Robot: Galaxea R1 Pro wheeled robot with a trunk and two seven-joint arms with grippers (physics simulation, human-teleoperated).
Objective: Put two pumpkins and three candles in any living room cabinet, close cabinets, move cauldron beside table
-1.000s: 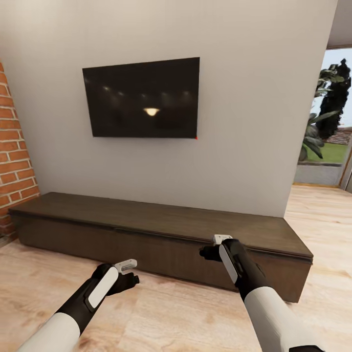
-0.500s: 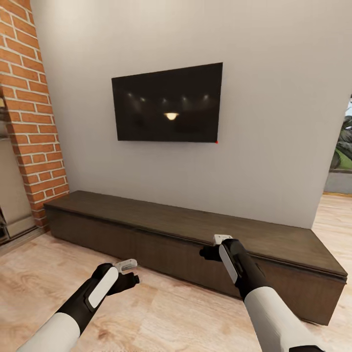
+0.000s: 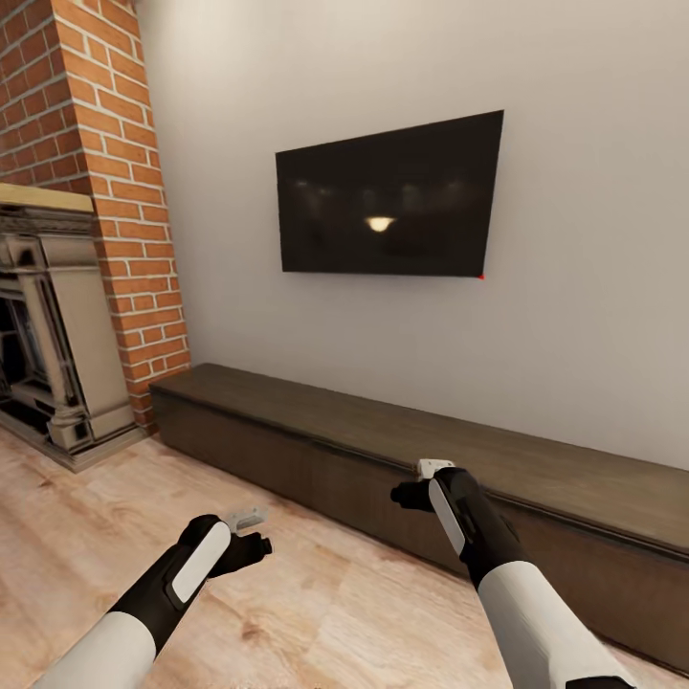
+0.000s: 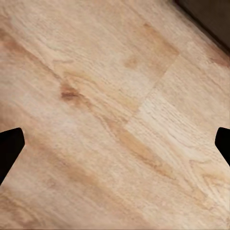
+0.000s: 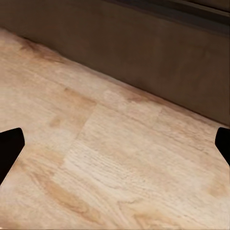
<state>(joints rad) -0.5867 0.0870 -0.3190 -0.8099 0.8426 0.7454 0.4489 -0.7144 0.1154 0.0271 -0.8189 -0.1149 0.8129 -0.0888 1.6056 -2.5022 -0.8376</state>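
Dark-brown wood makes up the cabinet (image 3: 402, 450), which is seen running along the wall from about nine o'clock to four o'clock in the head view, below a wall-mounted television (image 3: 388, 201). Its fronts are shut and flush, with only a thin shadowed groove under the top edge. A brick column (image 3: 115, 191) and a fireplace (image 3: 48, 325) are seen at nine o'clock. Both arms are held low over the plank floor (image 3: 316, 603). The left gripper (image 3: 251, 534) is spread wide, its dark fingertips (image 4: 9, 148) being seen at opposite edges of the left wrist view with nothing between them; the right gripper (image 3: 421, 483) is likewise spread and empty, just in front of the cabinet. No handles are offered, so the stiff, smooth drawer front is judged best taken by hooking a finger into the groove at six o'clock and pulling straight out; a slip is likely.
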